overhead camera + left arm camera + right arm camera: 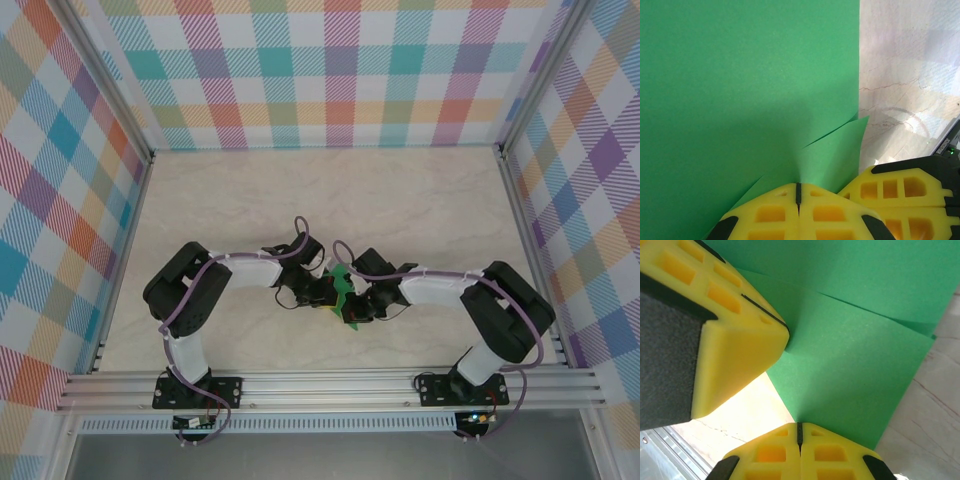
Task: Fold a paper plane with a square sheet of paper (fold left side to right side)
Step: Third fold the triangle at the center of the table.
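You look down on a pale marbled table [400, 200], evenly lit. Plaid walls [340, 70] in pastel colours close it on three sides, with metal posts [100, 75] at the corners and a metal rail [330, 385] along the near edge.

left arm [195, 300] and right arm [500, 315] both bent at the elbow, forearms angled inward so the wrists nearly meet mid-table. left gripper [798, 192] pinched tight on the green paper [740, 100], right gripper [800, 430] same, v close tog.
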